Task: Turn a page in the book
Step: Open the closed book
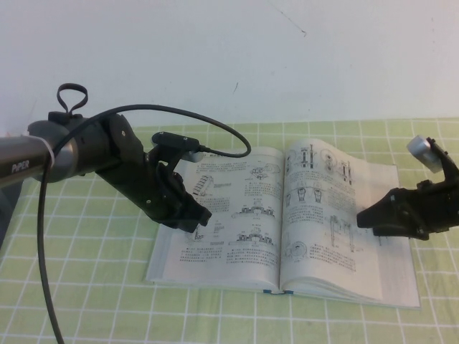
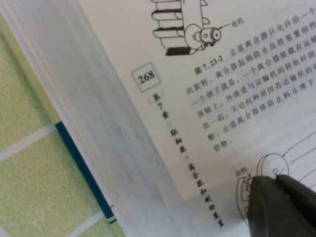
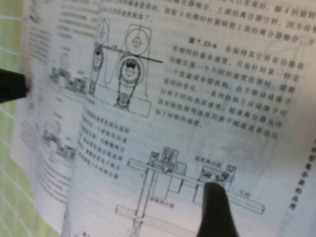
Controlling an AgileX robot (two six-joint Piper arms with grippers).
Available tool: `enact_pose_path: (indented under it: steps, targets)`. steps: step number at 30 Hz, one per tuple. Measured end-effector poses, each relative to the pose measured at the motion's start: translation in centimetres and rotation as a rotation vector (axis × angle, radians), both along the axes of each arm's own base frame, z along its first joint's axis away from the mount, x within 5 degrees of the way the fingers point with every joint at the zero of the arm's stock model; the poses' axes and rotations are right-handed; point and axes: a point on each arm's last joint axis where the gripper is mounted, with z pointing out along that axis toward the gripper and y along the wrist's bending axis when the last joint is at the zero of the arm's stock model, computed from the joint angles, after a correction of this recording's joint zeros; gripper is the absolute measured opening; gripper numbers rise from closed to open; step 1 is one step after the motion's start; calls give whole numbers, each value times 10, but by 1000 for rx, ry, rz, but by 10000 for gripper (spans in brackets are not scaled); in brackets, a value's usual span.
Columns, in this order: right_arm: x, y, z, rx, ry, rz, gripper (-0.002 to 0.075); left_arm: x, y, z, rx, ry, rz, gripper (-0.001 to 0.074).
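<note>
The book point(image 1: 287, 229) lies open and flat on the green-checked counter point(image 1: 86, 287), spine down the middle, its blue cover edge showing under the left-hand stack in the left wrist view. The page point(image 1: 337, 215) to be turned, crowded with wheel-and-shaft drawings, forms the top of the right-hand side and looks to be lying down, not yet lifted. The left tool point(image 1: 193, 215) presses down on the outer part of the left-hand leaf, apparently pinning the book in place; its jaws are closed. The right tool point(image 1: 369, 217) hovers at the page's outer edge with its jaws spread wide and nothing between them; in the right wrist view one dark fingertip point(image 3: 215, 207) sits low over the print, though contact is hard to judge there. The step in hand appears to be the approach to the page edge. Next, the right tool would need to catch only the top leaf and sweep it leftward over the spine.
</note>
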Motion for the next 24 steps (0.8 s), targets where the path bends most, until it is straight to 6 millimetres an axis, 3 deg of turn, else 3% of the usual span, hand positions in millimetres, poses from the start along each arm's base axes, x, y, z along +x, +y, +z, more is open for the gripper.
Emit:
enact_pose_path:
  steps: [14,24]
  targets:
    - [10,11,-4,175,-107,-57,430,0,-1,0,-8,-1,7,-4]
    - [9,19,14,400,-138,-37,430,1,-1,0,-17,2,17,-4]
